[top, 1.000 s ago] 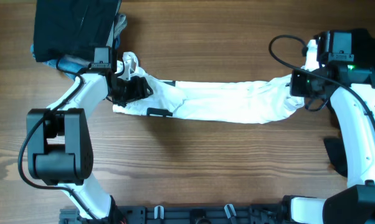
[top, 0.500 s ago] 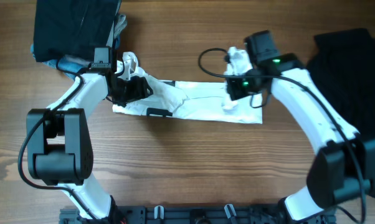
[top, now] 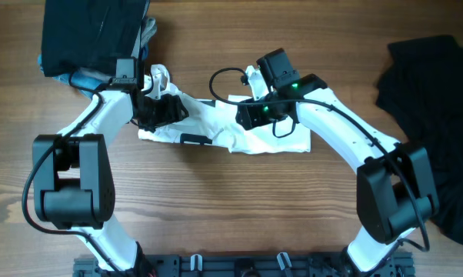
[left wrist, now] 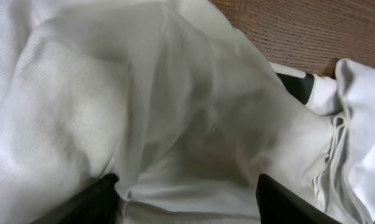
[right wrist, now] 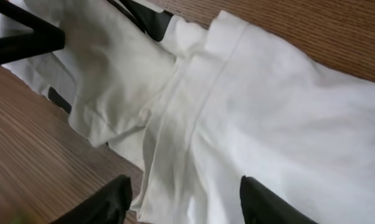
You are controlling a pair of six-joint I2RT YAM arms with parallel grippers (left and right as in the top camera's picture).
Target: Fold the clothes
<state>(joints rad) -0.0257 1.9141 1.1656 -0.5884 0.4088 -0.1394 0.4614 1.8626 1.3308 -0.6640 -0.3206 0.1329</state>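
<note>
The clothes are a white T-shirt (top: 270, 135) with black marks (top: 194, 139), lying folded across the middle of the wooden table. My left gripper (top: 161, 114) rests on its left end. In the left wrist view its fingers (left wrist: 100, 196) stand wide apart over bunched white cloth (left wrist: 175, 112), so the left gripper (left wrist: 187, 186) is open. My right gripper (top: 245, 115) hovers over the doubled-over middle. In the right wrist view the right gripper (right wrist: 184, 190) is open, and the shirt's hem (right wrist: 194, 81) lies loose beneath it.
A dark garment pile (top: 93, 35) sits at the back left corner. A black garment (top: 431, 108) lies spread at the right edge. The arm bases and a black rail (top: 239, 265) line the front edge.
My right arm swung left, carrying the shirt's right end over onto its middle, then opened and let go. The shirt is about three quarters as long. The left arm stayed put.
</note>
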